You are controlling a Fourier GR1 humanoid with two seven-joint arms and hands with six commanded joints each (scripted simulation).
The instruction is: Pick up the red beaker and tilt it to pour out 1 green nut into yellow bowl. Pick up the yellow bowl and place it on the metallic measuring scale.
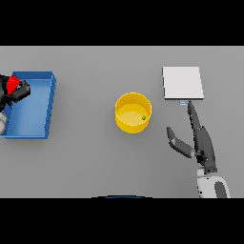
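- The yellow bowl (133, 113) stands upright near the middle of the grey desk (95, 157), with one small green nut (144, 118) lying inside it, close to its right wall.
- The metallic measuring scale (183, 82), a pale square plate, lies to the right of the bowl and apart from it.
- The right hand (200, 138) rests over the desk just below the scale, its fingers (193, 114) straight and spread from the thumb, holding nothing; the fingertips reach near the scale's lower edge.
- The left hand (16, 90) is at the far left, over the blue tray (47, 95), its fingers curled round the red beaker (12, 84).
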